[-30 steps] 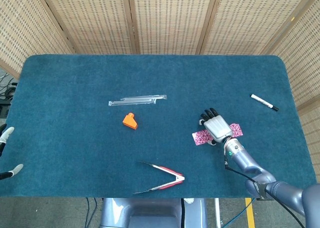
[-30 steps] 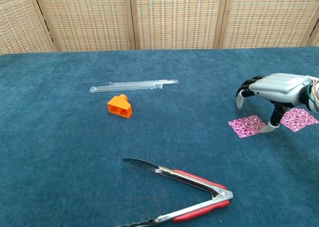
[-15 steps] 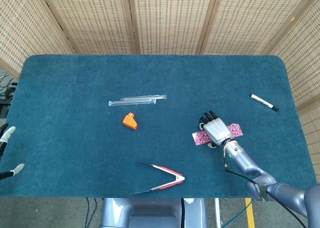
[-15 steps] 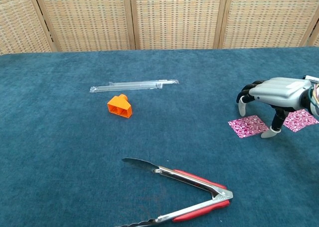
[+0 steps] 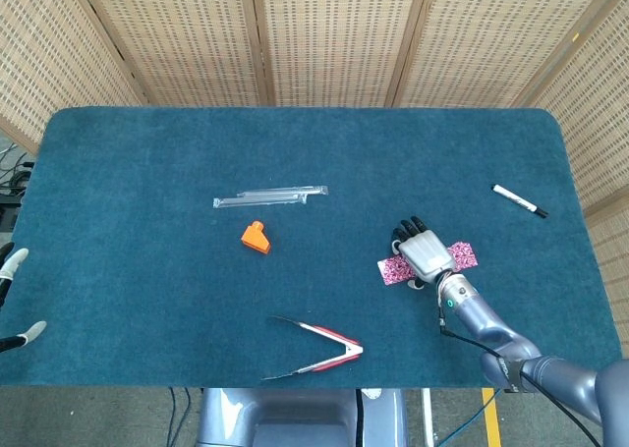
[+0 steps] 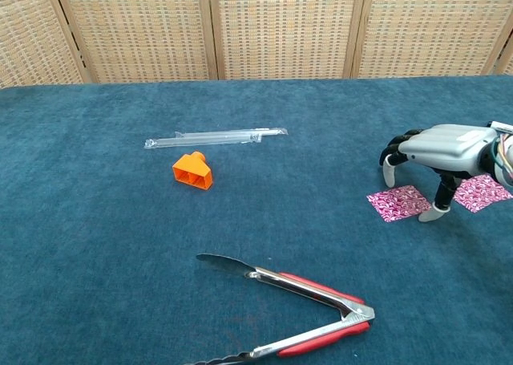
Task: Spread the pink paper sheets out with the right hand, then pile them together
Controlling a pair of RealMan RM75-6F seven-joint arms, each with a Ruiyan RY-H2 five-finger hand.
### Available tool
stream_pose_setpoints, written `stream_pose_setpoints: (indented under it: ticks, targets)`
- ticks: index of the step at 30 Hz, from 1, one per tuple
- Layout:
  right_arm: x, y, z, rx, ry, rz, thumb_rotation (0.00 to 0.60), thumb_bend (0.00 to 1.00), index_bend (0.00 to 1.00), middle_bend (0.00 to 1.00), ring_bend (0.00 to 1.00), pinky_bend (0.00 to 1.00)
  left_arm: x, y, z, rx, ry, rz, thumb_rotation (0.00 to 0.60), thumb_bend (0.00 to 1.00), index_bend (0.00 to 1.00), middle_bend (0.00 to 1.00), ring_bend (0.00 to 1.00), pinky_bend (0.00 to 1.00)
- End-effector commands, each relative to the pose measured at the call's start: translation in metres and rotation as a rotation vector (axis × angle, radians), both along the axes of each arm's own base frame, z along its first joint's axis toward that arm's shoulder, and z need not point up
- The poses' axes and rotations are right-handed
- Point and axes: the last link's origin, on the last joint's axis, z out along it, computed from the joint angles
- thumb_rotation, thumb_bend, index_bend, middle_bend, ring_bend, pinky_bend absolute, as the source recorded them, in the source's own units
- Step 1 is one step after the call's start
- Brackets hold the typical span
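The right hand (image 6: pixel 443 150) has barely moved since a moment ago. Its fingers (image 6: pixel 389 165) are spread and curved down, holding nothing, thumb tip resting on the worktop (image 6: pixel 96 253). One pink sheet (image 6: pixel 399 202) lies under the fingers; the other pink sheet (image 6: pixel 479 192) lies just behind the thumb. Off to the right of the right hand lies a pen (image 5: pixel 519 200); its writing is too small to read. The left hand (image 5: pixel 14 300) shows only fingertips, spread apart.

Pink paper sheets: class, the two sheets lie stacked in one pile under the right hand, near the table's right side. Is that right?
Not quite. The pink paper sheets are not stacked: the chest view shows them apart, a second sheet lying beside the first, with the right hand above them. The rest holds.
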Motion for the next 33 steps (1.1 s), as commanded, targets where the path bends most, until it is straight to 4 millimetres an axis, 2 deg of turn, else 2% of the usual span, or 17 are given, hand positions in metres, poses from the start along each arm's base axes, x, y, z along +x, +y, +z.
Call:
stream_pose_setpoints:
  ticks: [1,33]
  targets:
    - [0.001,-0.0011,-0.0001,0.0,0.004,0.003,0.6,0.21,0.35,0.15,0.0,0.0,-0.0004,0.0001,-0.0003,-0.001,0.0,0.001,0.6,0.01,0.0,0.0,0.0,0.0]
    - [-0.0008,-0.0011,-0.0012,0.005,0.036,-0.002,0.6,0.21,0.36,0.15,0.0,0.0,-0.0035,0.0001,-0.0018,-0.005,-0.002,0.008,0.6,0.02,0.0,0.0,0.0,0.0]
